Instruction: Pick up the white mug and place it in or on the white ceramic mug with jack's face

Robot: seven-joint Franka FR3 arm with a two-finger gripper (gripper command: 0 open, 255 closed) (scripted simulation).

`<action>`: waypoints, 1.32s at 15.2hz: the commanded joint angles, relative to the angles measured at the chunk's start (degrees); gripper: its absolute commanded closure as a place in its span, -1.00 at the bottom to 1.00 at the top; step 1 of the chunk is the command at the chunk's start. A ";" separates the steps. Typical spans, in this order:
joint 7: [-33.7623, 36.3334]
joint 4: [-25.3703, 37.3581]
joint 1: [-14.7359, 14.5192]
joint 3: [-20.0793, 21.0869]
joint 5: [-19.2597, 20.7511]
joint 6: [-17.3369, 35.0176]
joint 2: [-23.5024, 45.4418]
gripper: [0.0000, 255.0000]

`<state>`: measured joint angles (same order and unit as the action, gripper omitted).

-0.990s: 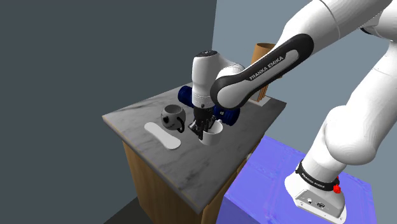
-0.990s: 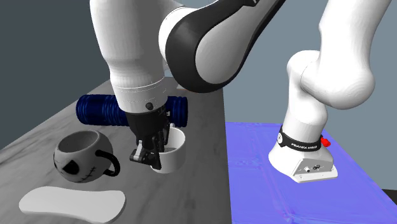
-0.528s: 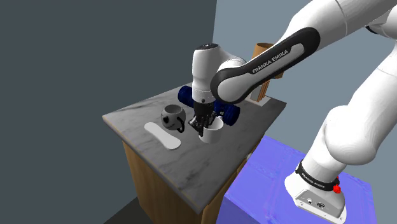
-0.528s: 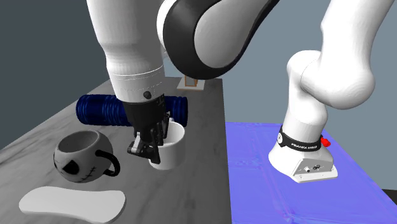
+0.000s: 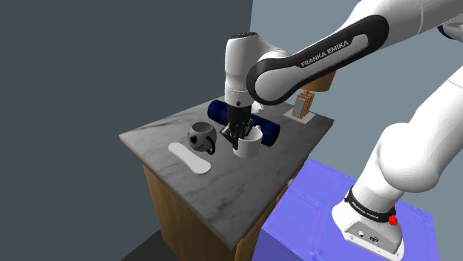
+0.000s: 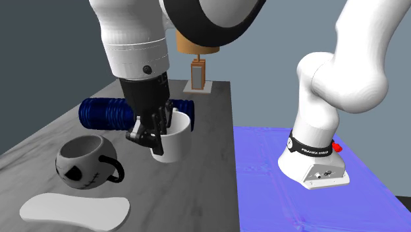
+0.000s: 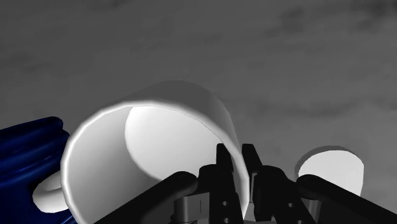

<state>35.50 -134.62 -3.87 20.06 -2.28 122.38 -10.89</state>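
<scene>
blue cylinder (image 6: 105,113) just behind, dark mug (image 6: 82,163) beside

— What sort of place is this?
— A simulated corner of a home, and it looks like a kitchen. A grey marbled countertop (image 5: 222,189) sits on a wooden cabinet (image 5: 178,211), much like a kitchen base unit.
— Is anything on it household stuff?
— Crockery, mainly: a white mug (image 5: 249,148) and a dark round mug with a stitched face (image 5: 199,136). There's also a blue ribbed roll (image 6: 105,113) and a small table lamp (image 6: 197,74) at the far corner.
— And around it?
— Plain walls, a dark grey wall (image 5: 89,67) and a paler blue-grey wall (image 5: 349,119). The robot's blue box (image 5: 312,211) stands just beside the cabinet.
</scene>
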 commanded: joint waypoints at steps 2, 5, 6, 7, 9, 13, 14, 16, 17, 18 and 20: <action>-0.31 1.27 -0.06 -0.18 -0.36 -2.42 -1.19 1.00; -0.59 2.74 -0.08 -0.39 -0.60 -4.83 -2.16 1.00; -0.67 3.26 -0.09 -0.46 -0.67 -5.63 -2.46 1.00; -0.75 3.78 -0.09 -0.53 -0.74 -6.42 -2.74 1.00; -0.89 4.87 -0.09 -0.67 -0.84 -8.01 -3.27 1.00; -1.14 7.19 -0.07 -0.93 -0.99 -11.17 -4.14 1.00; -1.19 7.79 -0.06 -0.99 -1.02 -11.96 -4.33 1.00; -1.28 9.04 -0.04 -1.11 -1.06 -13.52 -4.65 1.00; -1.33 9.68 -0.03 -1.16 -1.07 -14.30 -4.80 1.00; -1.37 10.34 -0.01 -1.22 -1.08 -15.08 -4.93 1.00; -1.43 11.68 0.02 -1.33 -1.09 -16.63 -5.15 1.00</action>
<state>34.07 -123.64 -3.85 18.77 -3.35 106.56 -15.94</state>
